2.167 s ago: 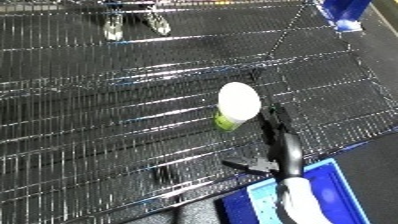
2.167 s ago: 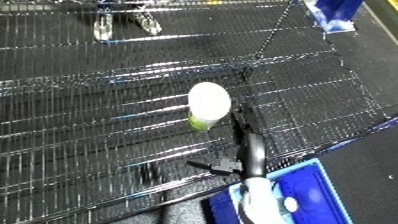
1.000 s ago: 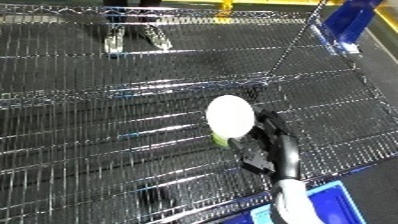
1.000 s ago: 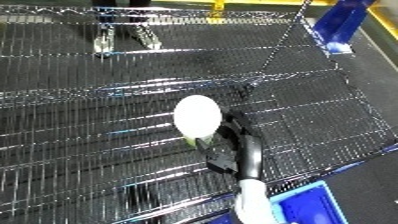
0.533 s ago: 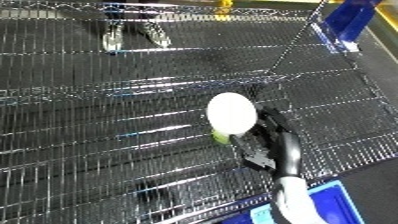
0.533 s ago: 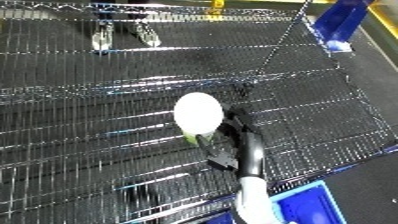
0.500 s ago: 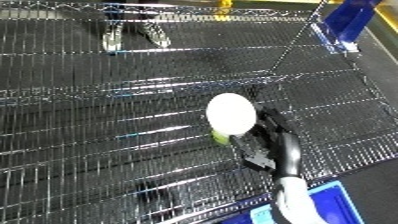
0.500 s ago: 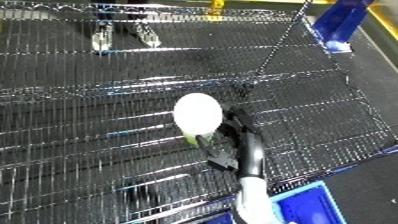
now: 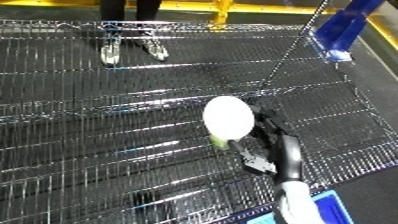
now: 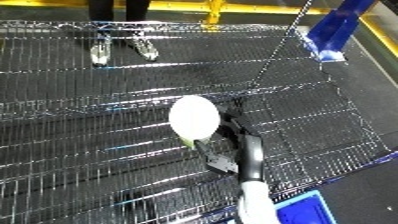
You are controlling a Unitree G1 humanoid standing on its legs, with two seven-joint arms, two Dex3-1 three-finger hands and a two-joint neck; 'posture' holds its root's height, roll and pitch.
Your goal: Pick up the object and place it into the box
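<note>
Left eye view: your right hand [image 9: 259,145] has its fingers curled round the white-lidded green cup [image 9: 228,121] over the wire shelf [image 9: 107,125]; blue bin [image 10: 306,212] corner at lower right

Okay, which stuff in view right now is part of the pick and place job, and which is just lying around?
Part of the job:
- white-topped object with a green base, held above the wire shelf
- right hand, fingers curled round the object
- blue bin, corner showing at the lower edge

Just lying about:
- blue upright piece at the far right
- yellow floor bar behind
</note>
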